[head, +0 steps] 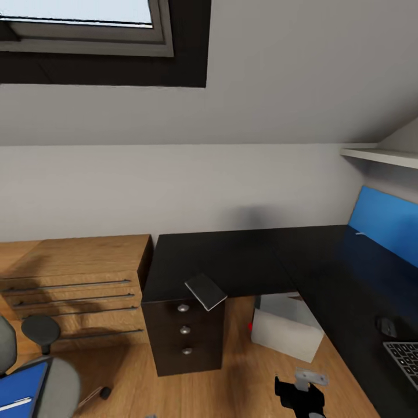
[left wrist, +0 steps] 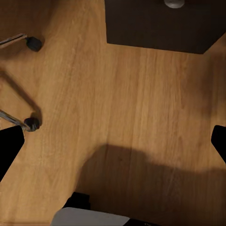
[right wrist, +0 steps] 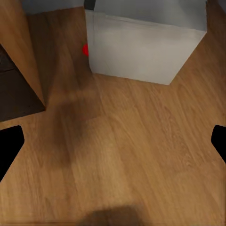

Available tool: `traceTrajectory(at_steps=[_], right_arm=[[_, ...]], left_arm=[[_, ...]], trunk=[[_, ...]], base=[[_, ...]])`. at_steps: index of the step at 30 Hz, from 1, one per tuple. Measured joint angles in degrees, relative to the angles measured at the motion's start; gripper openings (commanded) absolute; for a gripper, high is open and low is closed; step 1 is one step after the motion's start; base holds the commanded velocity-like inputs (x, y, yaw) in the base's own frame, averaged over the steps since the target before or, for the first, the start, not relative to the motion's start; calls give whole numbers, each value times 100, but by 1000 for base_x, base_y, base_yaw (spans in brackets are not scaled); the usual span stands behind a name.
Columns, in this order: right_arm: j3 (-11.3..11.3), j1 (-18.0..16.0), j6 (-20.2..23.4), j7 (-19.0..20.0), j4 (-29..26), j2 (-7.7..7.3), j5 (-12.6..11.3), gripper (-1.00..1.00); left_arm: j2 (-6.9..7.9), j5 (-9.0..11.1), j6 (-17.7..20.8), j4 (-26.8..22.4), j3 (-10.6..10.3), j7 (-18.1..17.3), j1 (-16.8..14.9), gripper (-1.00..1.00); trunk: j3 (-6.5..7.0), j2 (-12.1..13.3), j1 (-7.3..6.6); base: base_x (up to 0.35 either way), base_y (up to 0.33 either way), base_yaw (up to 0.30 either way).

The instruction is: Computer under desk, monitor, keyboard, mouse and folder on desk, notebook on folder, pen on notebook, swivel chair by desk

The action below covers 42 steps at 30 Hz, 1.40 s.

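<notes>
The black L-shaped desk (head: 232,261) runs along the wall and down the right side. On its right wing stand the blue-screened monitor (head: 383,223), the dark mouse (head: 386,326) and the keyboard (head: 404,358). A dark grey notebook (head: 204,291) lies tilted over the desk's front edge above the drawers. The white computer case (head: 287,331) (right wrist: 141,47) sits on the floor under the desk. At lower left is the grey swivel chair (head: 58,383) with the blue folder (head: 23,386) on its seat. My right gripper (head: 299,400) (right wrist: 113,146) hangs open over the floor; my left gripper (left wrist: 113,146) is open too.
A wooden dresser (head: 75,278) stands left of the desk's black drawer unit (head: 184,334) (left wrist: 160,23). Chair legs with castors (left wrist: 32,123) spread over the wood floor. A white shelf (head: 380,155) is mounted high at right, and a skylight (head: 81,17) sits above.
</notes>
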Motion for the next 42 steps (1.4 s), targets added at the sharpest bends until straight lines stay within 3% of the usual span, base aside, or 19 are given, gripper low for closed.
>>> traceTrajectory(at_steps=[7,15,16,17,18,35,42], right_arm=[[7,34,-402,30,579,-12,65,100],[26,38,-1526,25,1277,-10,75,100],[32,39,-1723,23,1493,-6,79,100],[44,31,-2660,19,2278,10,77,100],[46,27,-2843,18,2535,13,72,100],[51,-17,-3222,15,3046,-20,77,100],[50,-22,-3836,14,3322,-23,74,100]], left_arm=[[0,-10,-9,0,0,-5,0,100],[-3,-3,-9,-1,0,-15,0,100],[-5,1,-7,-1,1,-16,0,100],[-96,-6,-9,135,-2,-31,0,100],[-132,-13,-10,184,0,-33,0,100],[-310,-37,-61,846,5,-46,8,100],[-323,-21,-72,887,5,-51,6,100]], trunk=[[-3,0,-1],[86,198,-110],[104,239,-132],[121,278,-154],[140,319,-176],[446,1002,-550],[572,1283,-703]], base=[[-13,5,2],[-1,0,0],[0,0,0],[0,0,0],[0,0,0],[0,0,0],[0,0,0]])
